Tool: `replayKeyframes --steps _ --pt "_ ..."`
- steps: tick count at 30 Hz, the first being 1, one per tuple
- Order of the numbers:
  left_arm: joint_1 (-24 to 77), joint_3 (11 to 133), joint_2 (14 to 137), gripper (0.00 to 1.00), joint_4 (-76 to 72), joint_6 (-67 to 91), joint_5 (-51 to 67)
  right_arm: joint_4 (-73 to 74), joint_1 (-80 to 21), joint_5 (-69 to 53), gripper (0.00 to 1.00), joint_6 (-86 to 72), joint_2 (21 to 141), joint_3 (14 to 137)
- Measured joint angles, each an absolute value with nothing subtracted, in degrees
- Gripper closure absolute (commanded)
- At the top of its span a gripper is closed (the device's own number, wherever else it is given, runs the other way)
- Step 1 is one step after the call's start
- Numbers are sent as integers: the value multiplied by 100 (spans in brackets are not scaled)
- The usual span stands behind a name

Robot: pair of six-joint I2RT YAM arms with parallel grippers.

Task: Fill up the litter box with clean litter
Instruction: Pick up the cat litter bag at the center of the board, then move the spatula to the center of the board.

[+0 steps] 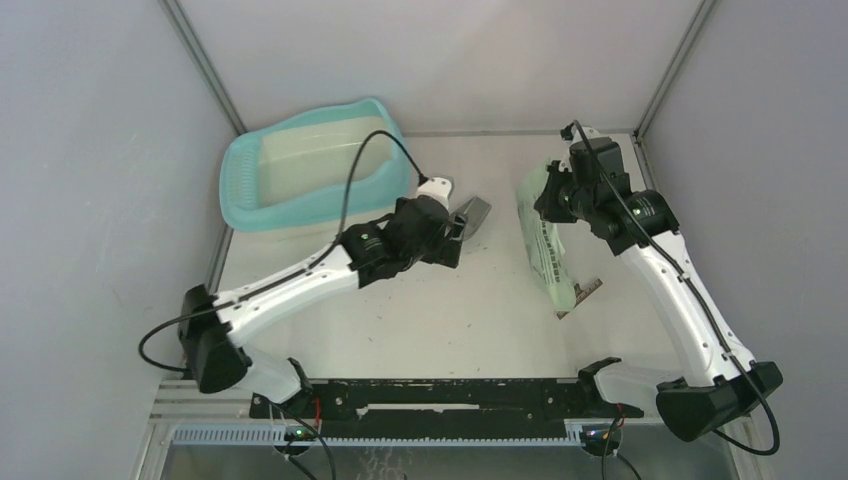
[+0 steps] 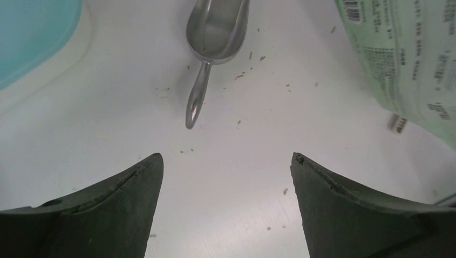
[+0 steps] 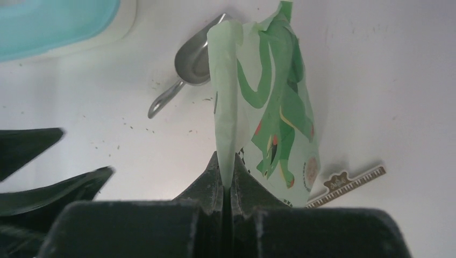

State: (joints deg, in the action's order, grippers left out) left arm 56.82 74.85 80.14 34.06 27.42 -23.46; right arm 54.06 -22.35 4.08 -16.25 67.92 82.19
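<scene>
The right gripper (image 3: 227, 177) is closest to its lens, its fingers pressed together on a folded edge of the green printed litter bag (image 3: 274, 118), which sits toward the far right corner of the tabletop; the left gripper (image 2: 226, 158) hovers with fingers wide apart and empty; the metal scoop (image 2: 215, 32) lies just ahead of it, near the middle of the far edge; the litter box (image 1: 235, 190) sits in the far left corner, its cream inside showing no litter; only stray specks (image 2: 239, 77) dot the table; by this showing, filling has not begun, and all the scooping or pouring remains.
</scene>
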Motion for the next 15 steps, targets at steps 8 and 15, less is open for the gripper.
replayKeyframes --steps 8,15 --pt "5140 7417 9155 10 2545 1610 -1688 5201 -1780 -209 100 -1726 7043 8224" --pt "4283 7341 9699 14 1977 1315 -628 5144 -1302 -668 100 -1721 7054 8204"
